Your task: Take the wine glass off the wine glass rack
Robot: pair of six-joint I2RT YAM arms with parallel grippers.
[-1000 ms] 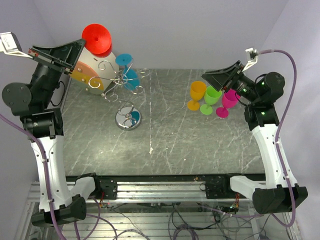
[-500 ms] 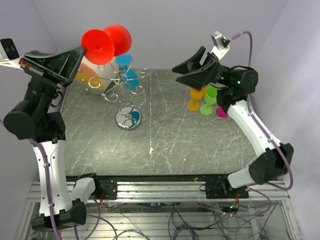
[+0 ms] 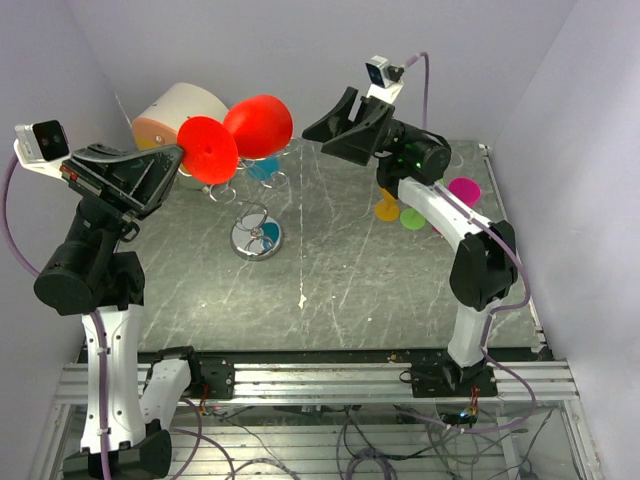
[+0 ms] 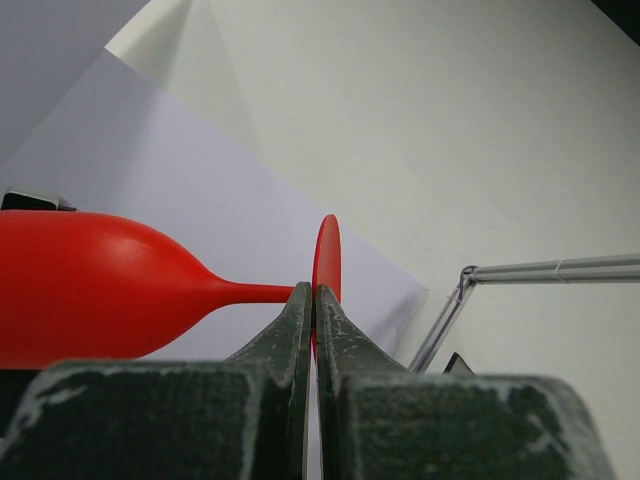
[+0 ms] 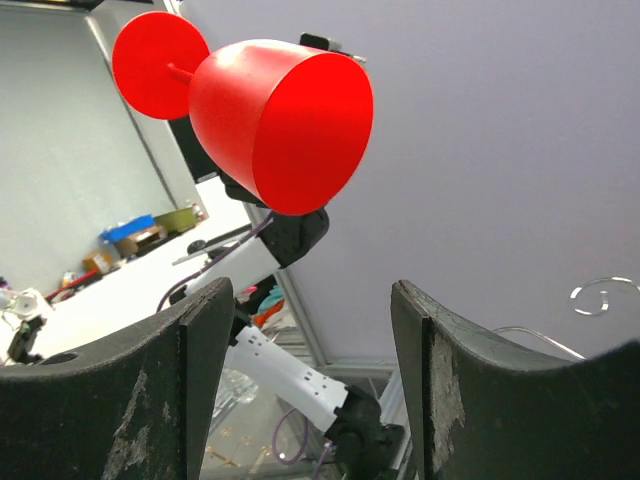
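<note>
The left gripper is clamping the red wine glass by its base, holding it sideways clear of the rack at eleven o'clock, seemingly offering the bowl to the wide-open right gripper at one o'clock.

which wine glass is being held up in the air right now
The red one, gripped at its base by the left gripper and lying sideways in the air. The orange, green and pink glasses sit on the table.
</note>
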